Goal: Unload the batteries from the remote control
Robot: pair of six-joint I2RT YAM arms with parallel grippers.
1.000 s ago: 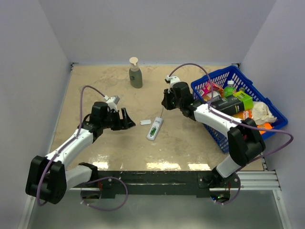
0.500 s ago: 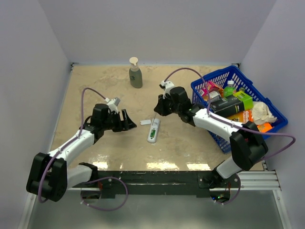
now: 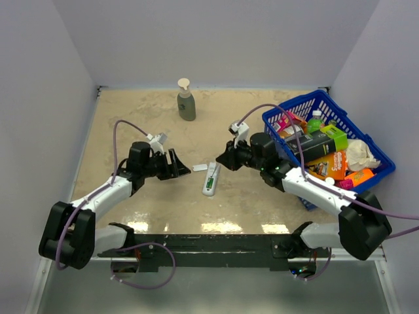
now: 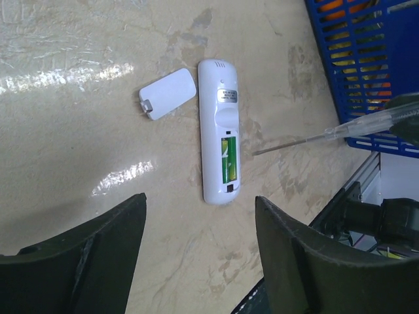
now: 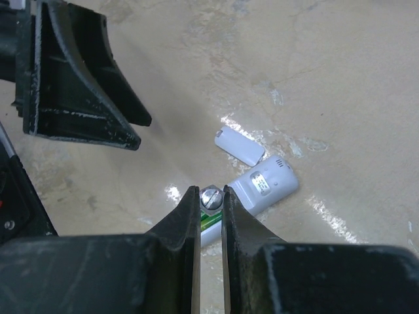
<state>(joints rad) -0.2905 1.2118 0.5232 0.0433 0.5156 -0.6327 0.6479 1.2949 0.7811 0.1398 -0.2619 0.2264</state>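
glossy plastic remote control, translucent stick

**Bright, even overhead lighting; all three views sharp at mid-range.**
Glossy table returns white glare patches along its near edge in the top view and streaks in both wrist views. Shadows under the arms are soft. The left gripper and right gripper loom dark and slightly soft at the bottom of their wrist views; the remote control is crisp.

On my beige table I see the remote control, a small white cover just beside it, a soap bottle and a blue basket.
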